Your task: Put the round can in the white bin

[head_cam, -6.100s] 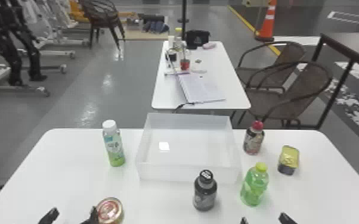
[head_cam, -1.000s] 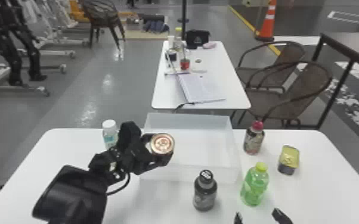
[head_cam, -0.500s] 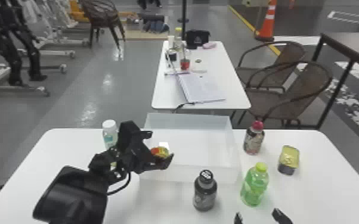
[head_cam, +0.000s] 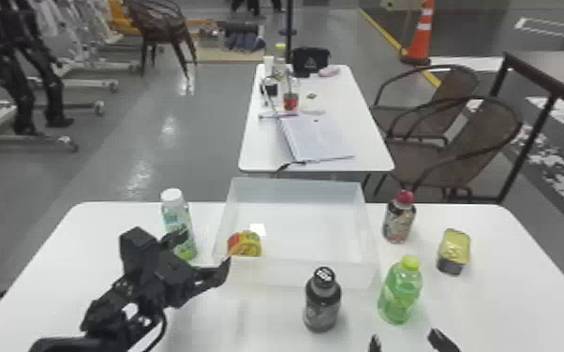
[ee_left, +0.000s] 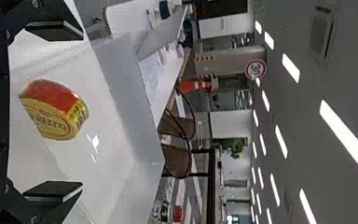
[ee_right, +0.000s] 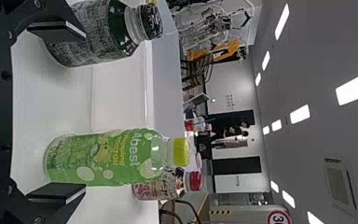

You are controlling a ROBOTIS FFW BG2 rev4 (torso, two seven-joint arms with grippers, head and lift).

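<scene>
Nearest you, the right gripper (head_cam: 404, 338) is low over the bench (head_cam: 257, 323), fingers apart; farther in, the left gripper (head_cam: 205, 247) angles forward at the near left corner of the white bin (head_cam: 302, 274), its fingers spread and empty. Beyond them the round can (head_cam: 244, 244) is inside, seemingly on its side; expect it stiff, fairly light and smooth, best gripped across its rounded wall.
</scene>
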